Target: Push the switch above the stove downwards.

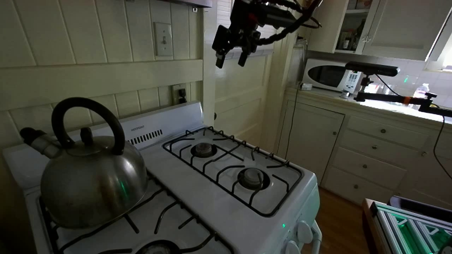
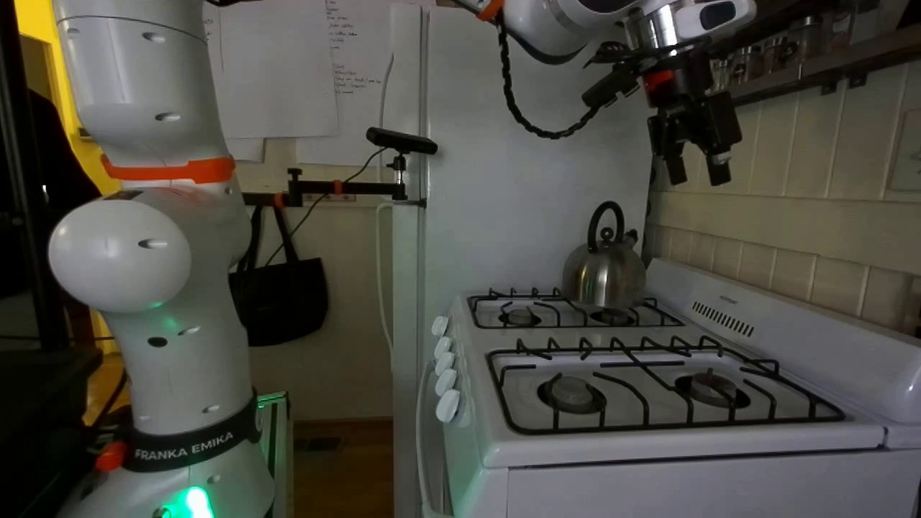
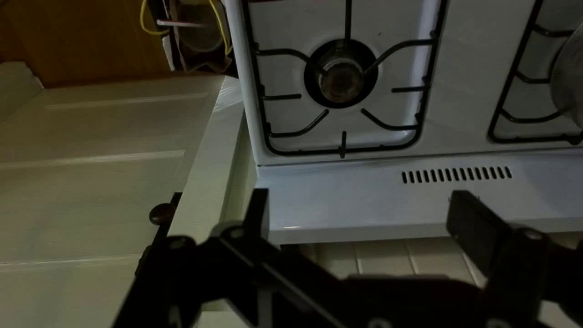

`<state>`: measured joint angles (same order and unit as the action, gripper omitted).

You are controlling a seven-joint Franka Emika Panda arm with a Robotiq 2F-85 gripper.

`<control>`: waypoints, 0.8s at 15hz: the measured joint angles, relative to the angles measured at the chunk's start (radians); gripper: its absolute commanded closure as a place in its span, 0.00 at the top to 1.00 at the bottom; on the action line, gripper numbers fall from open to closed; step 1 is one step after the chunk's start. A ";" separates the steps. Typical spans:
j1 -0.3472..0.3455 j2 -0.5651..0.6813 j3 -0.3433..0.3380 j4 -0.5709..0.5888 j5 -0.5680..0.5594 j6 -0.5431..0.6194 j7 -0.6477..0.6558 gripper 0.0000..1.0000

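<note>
The switch [image 1: 164, 39] is a cream upright plate with a small toggle on the panelled wall above the stove. Part of it shows at the right edge of an exterior view [image 2: 906, 152]. It does not show in the wrist view. The white stove [image 1: 169, 165] also shows in an exterior view [image 2: 647, 457] and in the wrist view [image 3: 469, 91]. My gripper [image 1: 231, 61] hangs in the air above the stove, fingers pointing down, apart from the switch. Its fingers are spread with nothing between them, in an exterior view [image 2: 698, 173] and the wrist view [image 3: 360, 196].
A steel kettle [image 1: 91, 183] with a black handle stands on a stove grate. An outlet with a black plug [image 1: 179, 93] is on the wall below the switch. A shelf with jars [image 2: 827, 68] juts from the wall near the gripper. A door [image 3: 91, 182] adjoins the stove.
</note>
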<state>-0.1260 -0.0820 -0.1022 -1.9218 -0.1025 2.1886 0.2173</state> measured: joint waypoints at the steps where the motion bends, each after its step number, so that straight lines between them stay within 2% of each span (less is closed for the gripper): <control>1: 0.001 -0.013 0.003 -0.017 0.000 -0.001 0.000 1.00; 12: 0.009 -0.099 0.047 -0.111 -0.040 -0.109 -0.006 1.00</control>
<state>-0.1172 -0.1809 -0.0548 -2.0323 -0.1428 2.0795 0.2117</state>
